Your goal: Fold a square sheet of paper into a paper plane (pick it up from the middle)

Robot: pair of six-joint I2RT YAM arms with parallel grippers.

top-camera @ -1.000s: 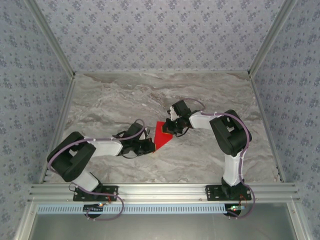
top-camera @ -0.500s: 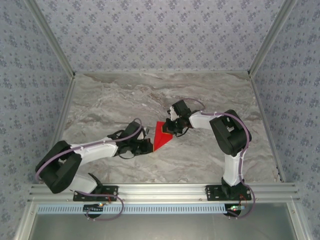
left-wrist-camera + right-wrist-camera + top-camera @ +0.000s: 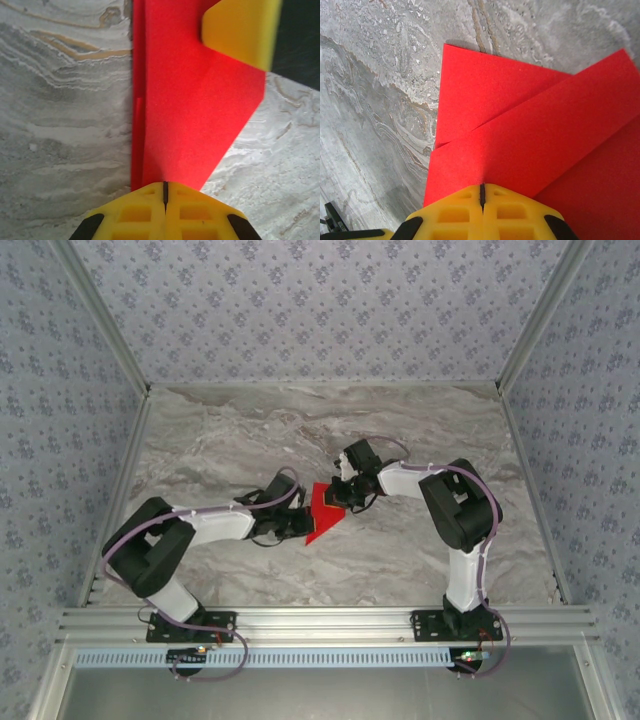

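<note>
The square sheet of paper (image 3: 322, 510) is bright red and lies flat on the marble, folded into a pointed, layered, half-formed paper plane. Its overlapping flaps show in the right wrist view (image 3: 520, 130), and a long straight crease shows in the left wrist view (image 3: 200, 100). My left gripper (image 3: 301, 525) is shut, its yellow tips (image 3: 165, 184) resting on the paper's left part beside the crease. My right gripper (image 3: 341, 502) is shut too, its tips (image 3: 482, 186) pressing on the top flap at the right side. One right finger (image 3: 240, 30) shows across the paper in the left wrist view.
Grey marble table (image 3: 220, 440) runs out on all sides of the paper. Patterned walls and an aluminium frame (image 3: 320, 622) enclose it. Both arms reach in from the near edge and meet at the table's middle.
The left arm's elbow swung out to the left and came back. Its shut gripper slid up and right, further onto the paper. The right arm and the paper stayed put.
</note>
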